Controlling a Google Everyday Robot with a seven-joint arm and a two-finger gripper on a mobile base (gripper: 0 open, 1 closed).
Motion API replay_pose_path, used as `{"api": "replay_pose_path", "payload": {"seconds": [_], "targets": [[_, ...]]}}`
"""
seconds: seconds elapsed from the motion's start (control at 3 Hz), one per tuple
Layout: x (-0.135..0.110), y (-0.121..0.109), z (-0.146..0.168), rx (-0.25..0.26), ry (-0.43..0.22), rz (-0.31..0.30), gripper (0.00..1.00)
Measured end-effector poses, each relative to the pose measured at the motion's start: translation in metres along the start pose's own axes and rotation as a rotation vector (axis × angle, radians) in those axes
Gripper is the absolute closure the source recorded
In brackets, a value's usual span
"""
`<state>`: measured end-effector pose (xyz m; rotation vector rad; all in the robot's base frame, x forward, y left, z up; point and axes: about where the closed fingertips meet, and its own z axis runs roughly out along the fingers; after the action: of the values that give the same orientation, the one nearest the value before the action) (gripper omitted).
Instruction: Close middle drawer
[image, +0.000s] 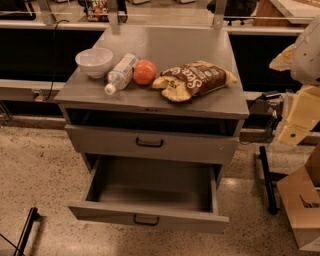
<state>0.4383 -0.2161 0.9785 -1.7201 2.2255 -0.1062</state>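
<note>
The middle drawer (150, 216) is a grey metal drawer with a deep, empty tray and a low front panel with a small black handle. It is pulled far out toward me, low on the grey cabinet (165, 45). Above it is a taller grey drawer front (150, 142) with a bigger black handle, out a little, with a dark gap above it. My arm and gripper (292, 131) show as pale cream parts at the right edge. They are beside the cabinet's right side, above the open drawer and not touching it.
On the cabinet top lie a white bowl (94, 61), a lying plastic bottle (120, 73), an orange fruit (145, 72) and a brown chip bag (194, 80). A cardboard box (304, 210) and a black bar (266, 180) are on the floor at right. A counter runs behind.
</note>
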Motion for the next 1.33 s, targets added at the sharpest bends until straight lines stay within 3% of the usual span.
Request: {"api": "replay_pose_path", "payload": {"seconds": [0.33, 0.67, 1.0, 1.33], "targets": [[0.0, 0.0, 0.0, 0.0, 0.0, 0.0, 0.0], [-0.01, 0.003, 0.043, -0.068, -0.026, -0.01, 0.0], [-0.032, 0.031, 0.112, -0.151, -0.113, -0.033, 0.0], [-0.035, 0.035, 0.134, -0.137, -0.119, -0.028, 0.0]]}}
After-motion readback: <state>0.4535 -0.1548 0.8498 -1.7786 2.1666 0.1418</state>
